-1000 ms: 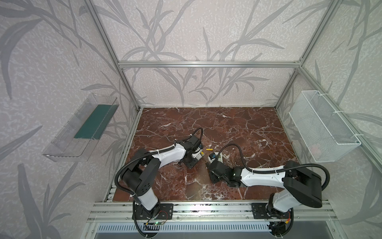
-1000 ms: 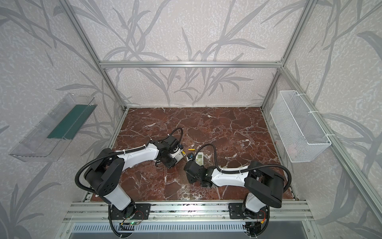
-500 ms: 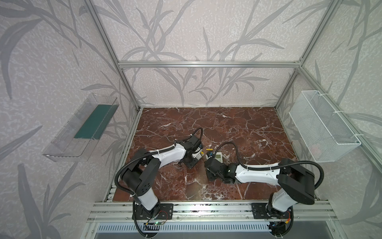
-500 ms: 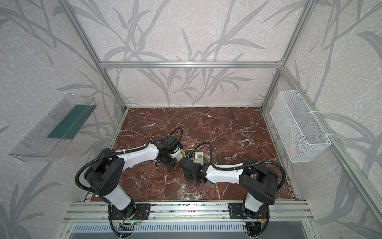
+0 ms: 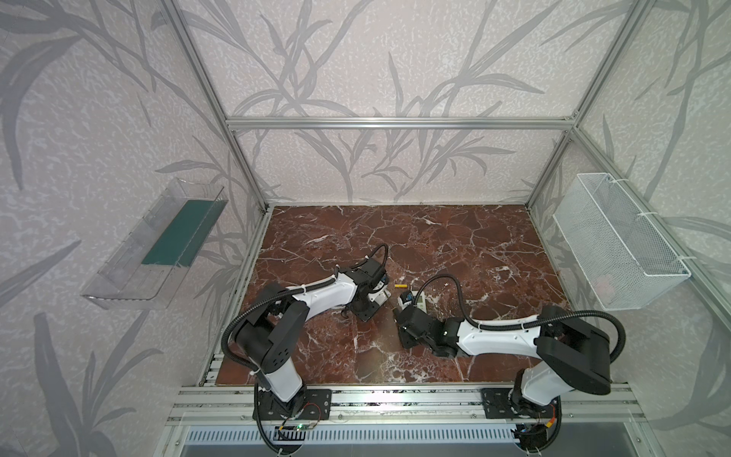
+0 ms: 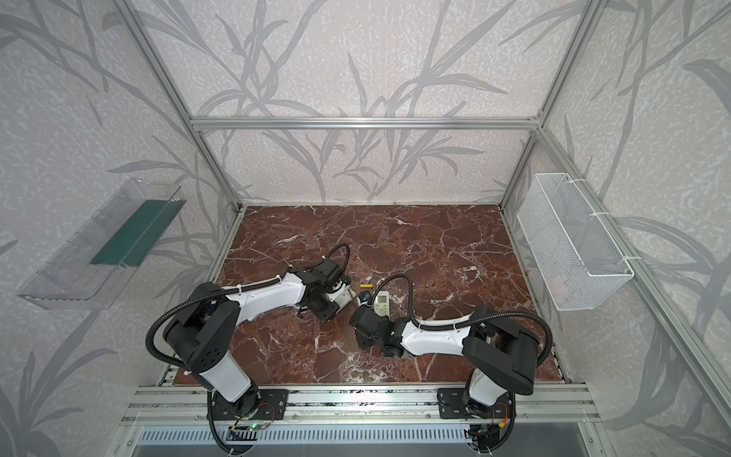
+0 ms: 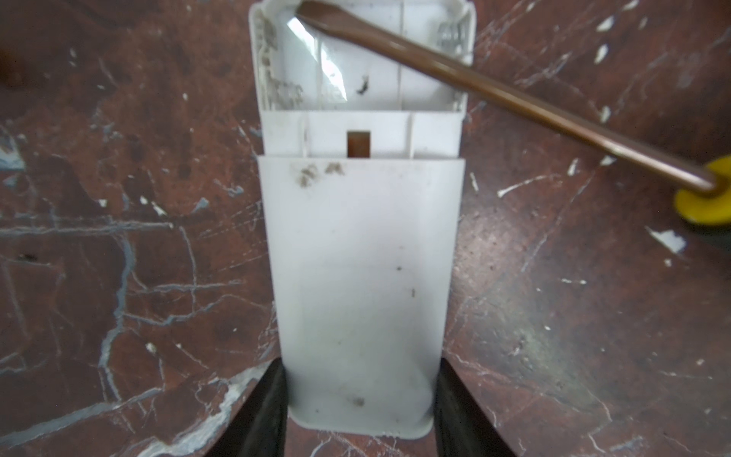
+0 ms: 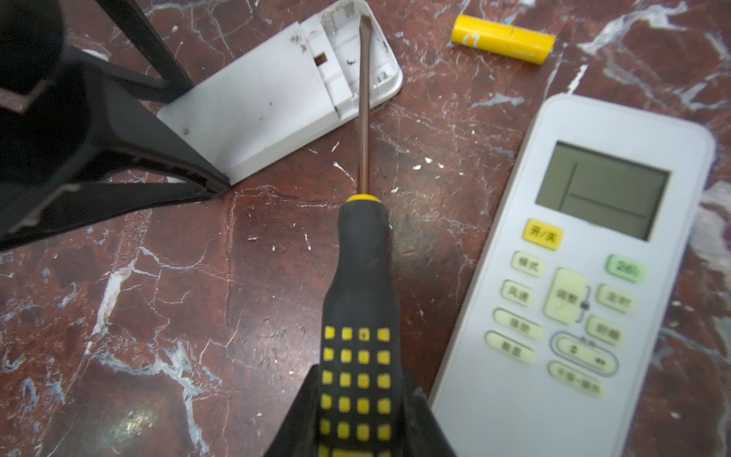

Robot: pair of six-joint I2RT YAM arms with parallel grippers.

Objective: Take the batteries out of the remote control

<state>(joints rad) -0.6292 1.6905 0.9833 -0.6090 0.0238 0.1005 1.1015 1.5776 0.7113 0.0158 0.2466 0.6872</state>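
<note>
My left gripper [image 7: 360, 411] is shut on the near end of a white remote control [image 7: 360, 257] that lies back up on the marble. Its far end is open and shows a white cavity with no battery in sight. My right gripper [image 8: 364, 415] is shut on the black-and-yellow handle of a screwdriver [image 8: 364, 296], whose flat tip rests in that open cavity [image 8: 362, 23]. One yellow battery [image 8: 502, 39] lies loose on the floor just beyond; it shows in both top views [image 5: 400, 285] [image 6: 366, 285]. A second remote [image 8: 573, 277] lies face up beside the screwdriver.
A clear wall shelf [image 5: 130, 277] with a green mat hangs on the left wall. A white wire basket [image 5: 617, 245] hangs on the right wall. Aluminium frame posts edge the marble floor [image 5: 455, 237].
The right arm has drawn a little to the left, keeping the screwdriver at the held remote. The left arm has not moved.
</note>
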